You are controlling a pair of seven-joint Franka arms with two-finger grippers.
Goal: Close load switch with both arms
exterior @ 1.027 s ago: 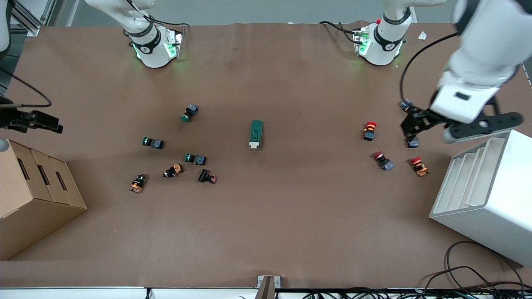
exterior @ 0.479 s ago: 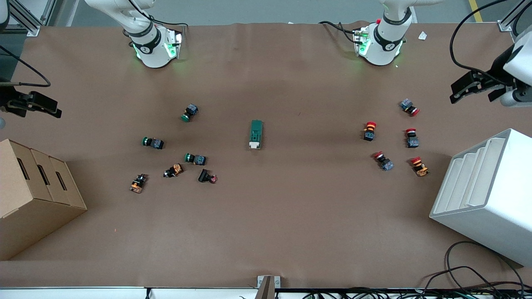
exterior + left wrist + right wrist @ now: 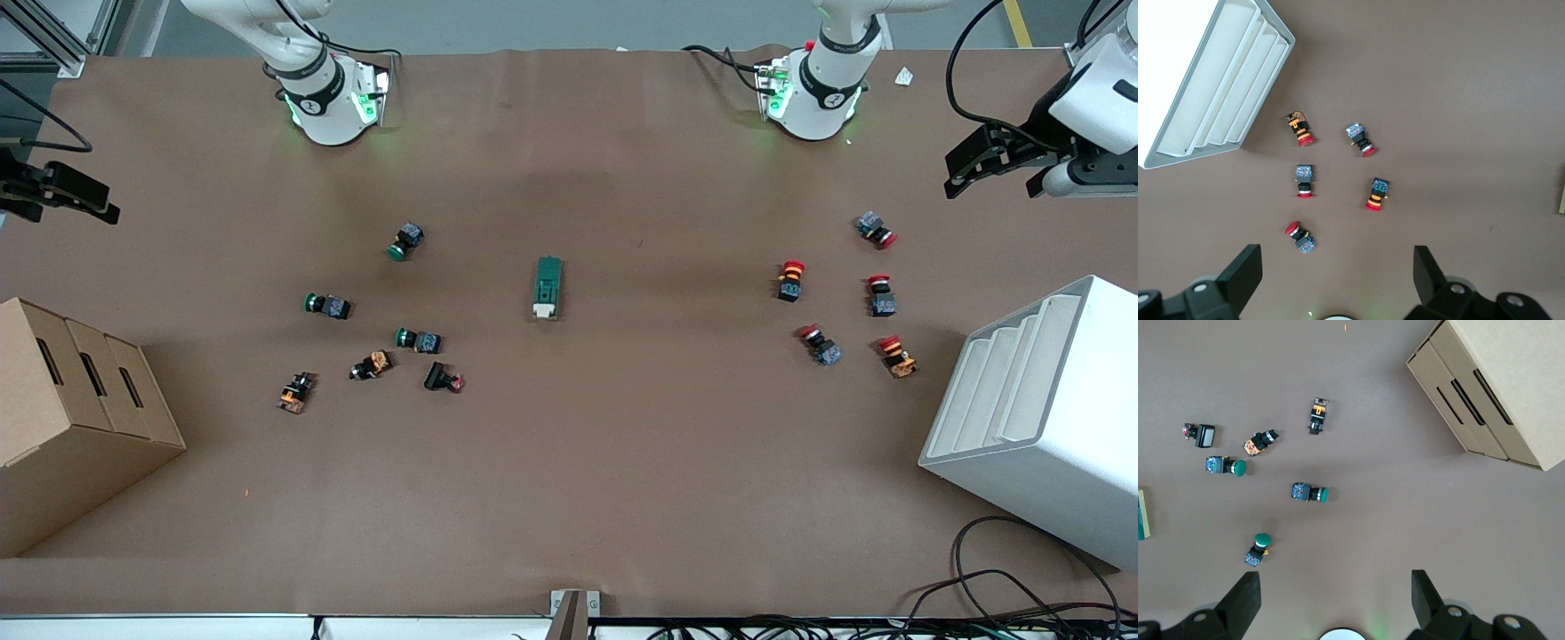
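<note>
The load switch (image 3: 548, 287) is a dark-green block lying in the middle of the table, its white lever end nearer to the front camera. Only its edge shows in the right wrist view (image 3: 1141, 514). My left gripper (image 3: 991, 182) is open and empty, up in the air over the table at the left arm's end, above the red buttons; it also shows in the left wrist view (image 3: 1338, 280). My right gripper (image 3: 67, 209) is open and empty, up over the table edge at the right arm's end, and shows in the right wrist view (image 3: 1336, 600). Both are well away from the switch.
Several red-capped push buttons (image 3: 790, 279) lie toward the left arm's end, beside a white slotted rack (image 3: 1049, 418). Green- and black-capped buttons (image 3: 416, 339) lie toward the right arm's end, beside a cardboard box (image 3: 71, 400). Cables lie at the front corner (image 3: 1022, 596).
The left arm has swung away from over the red buttons, out toward its end of the table and up toward the bases. The right gripper has drifted slightly toward the bases. The switch has not moved.
</note>
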